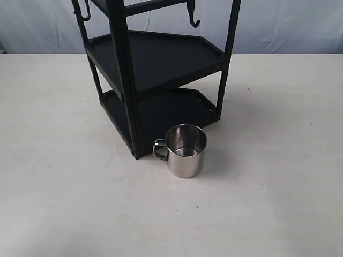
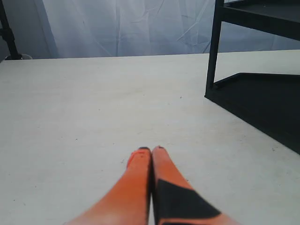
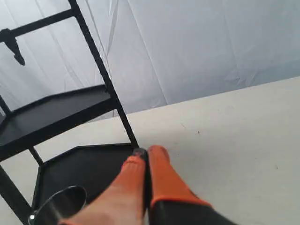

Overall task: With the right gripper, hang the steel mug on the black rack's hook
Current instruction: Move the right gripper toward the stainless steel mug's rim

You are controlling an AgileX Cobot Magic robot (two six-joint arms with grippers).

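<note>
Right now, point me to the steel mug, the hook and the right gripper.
steel mug [image 1: 186, 150]: exterior view, on its shiny side wall below the rim.
hook [image 1: 193, 20]: exterior view, on its curved lower end.
right gripper [image 3: 146, 153]: right wrist view, where the orange fingertips meet, shut and empty.

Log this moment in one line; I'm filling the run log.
steel mug: upright on table, beside black rack | right gripper: shut, empty | hook: bare

White tabletop [image 1: 64, 176], pale wrinkled backdrop sheet [image 1: 289, 24] behind it, second black hook [image 1: 84, 12] upper left
</note>
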